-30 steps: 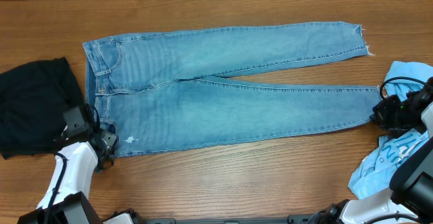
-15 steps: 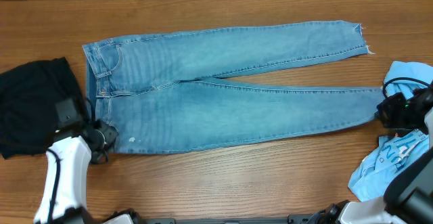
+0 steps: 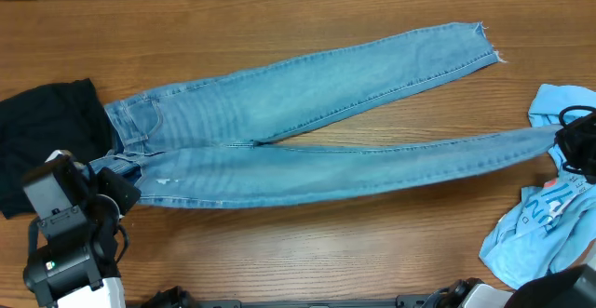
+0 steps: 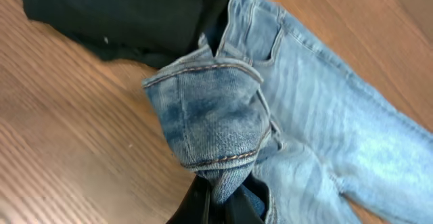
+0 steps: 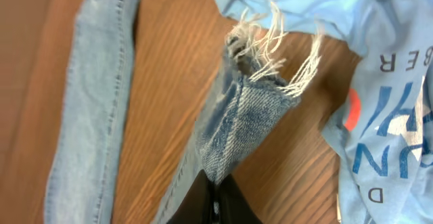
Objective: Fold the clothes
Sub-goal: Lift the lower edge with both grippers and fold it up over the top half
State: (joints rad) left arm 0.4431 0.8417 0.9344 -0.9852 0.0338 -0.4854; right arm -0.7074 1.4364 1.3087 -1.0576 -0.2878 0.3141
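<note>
While my left hand (image 4: 220, 200) clamped the jeans (image 3: 279, 131) at the waistband, lower left, my right hand (image 5: 215, 195) pinched a frayed hem.

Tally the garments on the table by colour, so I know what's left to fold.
Light-wash blue denim: 1, the jeans
Sky blue, printed: 1, the T-shirt
Black: 1, the black garment
Total: 3
</note>
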